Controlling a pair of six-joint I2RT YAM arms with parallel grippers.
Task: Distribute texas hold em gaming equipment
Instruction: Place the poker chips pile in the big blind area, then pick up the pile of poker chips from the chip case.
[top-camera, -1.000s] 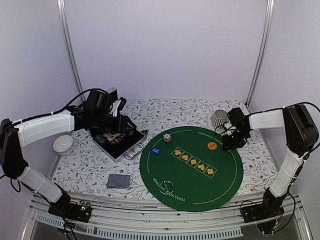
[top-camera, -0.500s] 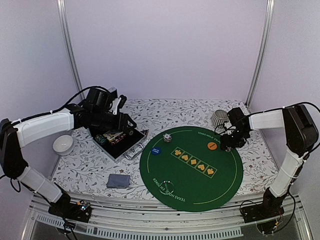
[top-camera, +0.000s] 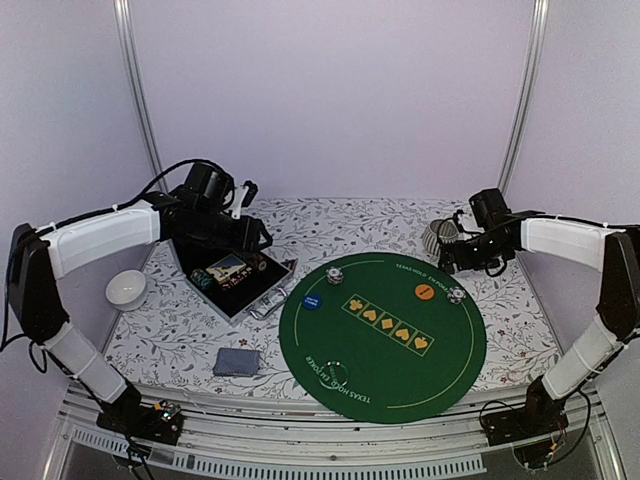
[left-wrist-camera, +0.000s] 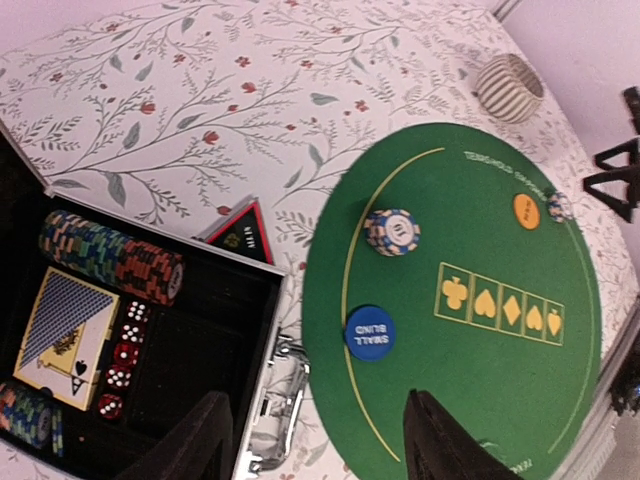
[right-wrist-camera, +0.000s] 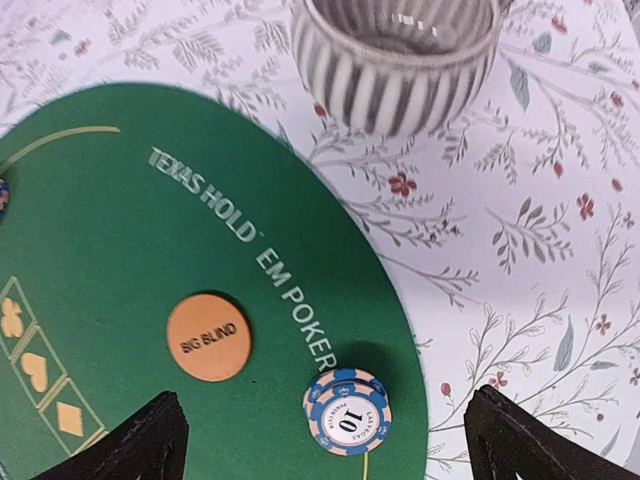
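1. right gripper (top-camera: 460, 254) has let go and backed up toward the cup (right-wrist-camera: 395, 60), jaws spread wide and empty.
2. its chip stack (right-wrist-camera: 347, 411) now sits on the mat's (top-camera: 400, 350) right edge, near the big blind disc (right-wrist-camera: 208, 337). that seat looks done.
3. left gripper (left-wrist-camera: 315, 440) has lifted over the case (left-wrist-camera: 250, 400), half spread, holding nothing. probably going for the case chips (left-wrist-camera: 110, 265) next.

On the counter (top-camera: 330, 225), the case (left-wrist-camera: 215, 330) sits left of the mat (top-camera: 400, 360), the cup (top-camera: 437, 236) behind the mat's far right edge, a card deck (top-camera: 237, 361) in front of the case. On the mat, 1 chip stack (right-wrist-camera: 347, 411) lies beside the big-blind disc (right-wrist-camera: 208, 337).
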